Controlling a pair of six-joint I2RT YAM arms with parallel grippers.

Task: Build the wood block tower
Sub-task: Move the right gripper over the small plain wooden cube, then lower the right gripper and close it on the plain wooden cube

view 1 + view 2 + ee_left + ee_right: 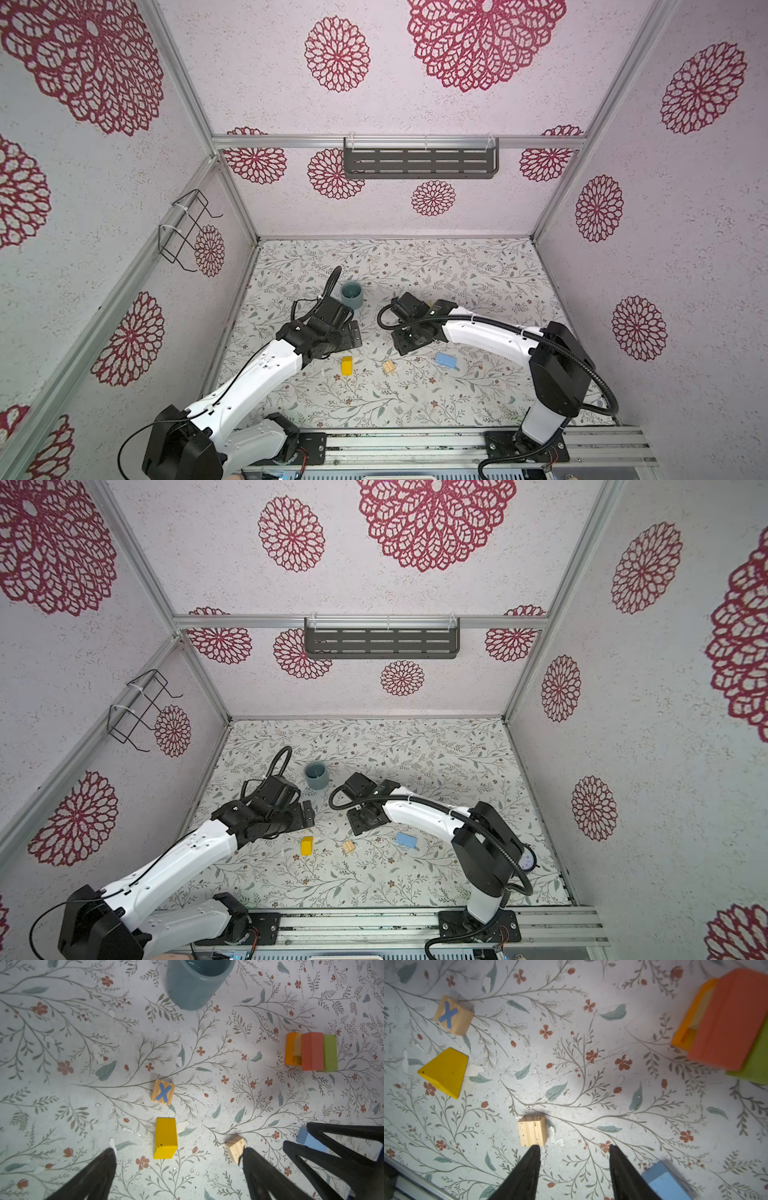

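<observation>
- On the mat the tower is a tight cluster of orange, red and green oblongs side by side, with a pale wood piece between orange and red.
- The red oblong looks higher than its neighbours, but I cannot tell what carries it.
- Both wrist views show the tower. In both top views the right arm covers it.
- The yellow block lies flat near the front of the mat, close to the wrist of the left arm.
- The X cube has its blue letter up. It lies just off one short end of the yellow block without touching it, and the top views do not show it.
- The plain cube sits between the yellow block and the blue block in both top views, apart from both.
- All four of these lie well apart from the tower.
- The cup is teal and upright. It stands farther back, beside the left arm's wrist.
- The left gripper has its fingers spread wide with nothing between them. The yellow block lies on the mat in line with the gap, untouched.
- The right gripper has its fingers parted and empty.
- The plain cube sits right at one of the right gripper's fingertips, and I cannot tell whether they touch. The blue block lies outside the other finger.
</observation>
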